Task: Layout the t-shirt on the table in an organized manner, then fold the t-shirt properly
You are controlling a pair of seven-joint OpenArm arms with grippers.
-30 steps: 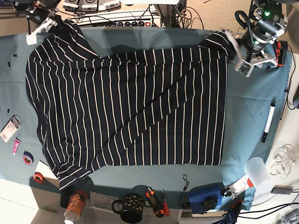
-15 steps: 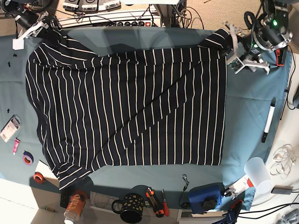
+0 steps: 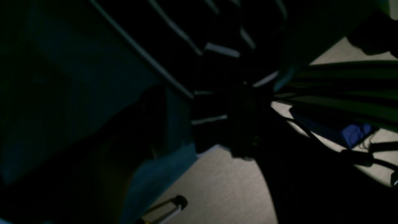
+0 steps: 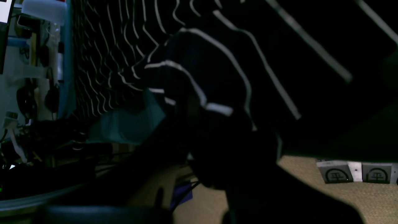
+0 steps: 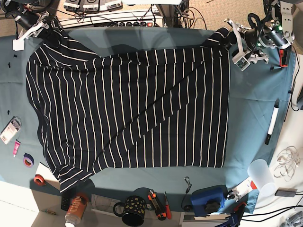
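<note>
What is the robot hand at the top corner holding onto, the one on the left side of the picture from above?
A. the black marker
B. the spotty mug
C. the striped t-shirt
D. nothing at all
C: the right gripper has its jaws shut on a corner of the t-shirt at the table's far edge.

Teal-draped table [image 5: 253, 104], wide. Spread flat across most of it: striped t-shirt [image 5: 132, 104], one sleeve reaching the near left edge. On the right strip: marker [image 5: 271, 122]. On the left strip: tape rolls [image 5: 28, 161], small tube [image 5: 16, 147], packet [image 5: 10, 129].
</note>
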